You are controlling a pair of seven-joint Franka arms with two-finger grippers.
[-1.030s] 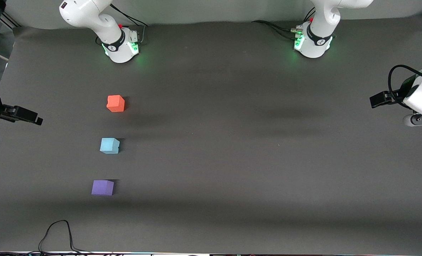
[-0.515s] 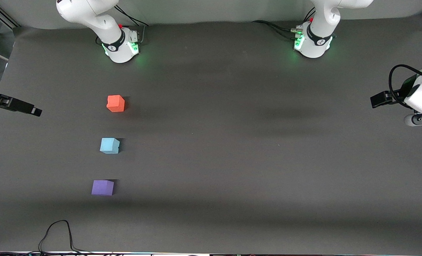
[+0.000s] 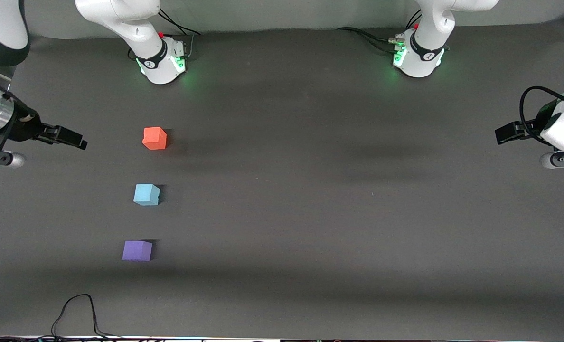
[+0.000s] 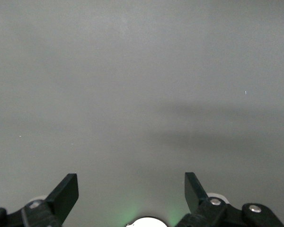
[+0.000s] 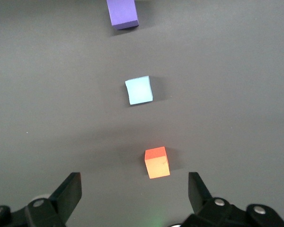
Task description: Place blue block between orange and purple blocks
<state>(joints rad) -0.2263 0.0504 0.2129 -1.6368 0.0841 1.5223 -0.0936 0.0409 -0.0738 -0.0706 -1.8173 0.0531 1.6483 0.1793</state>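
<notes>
Right claw (image 5: 131,191) open over orange block (image 5: 157,162), left wrist view bare table (image 4: 142,85)

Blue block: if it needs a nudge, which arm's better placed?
Right, probably. The right gripper hangs open at the blocks' end of the table, blue block in its view; the left gripper waits open at the other end.

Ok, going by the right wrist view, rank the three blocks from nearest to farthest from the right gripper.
1. The orange block, nearest the open right gripper, just ahead of its fingertips.
2. The blue block, in the middle of the row, nearer the front camera than the orange one.
3. The purple block, farthest, at the row's end nearest the front camera.
</notes>
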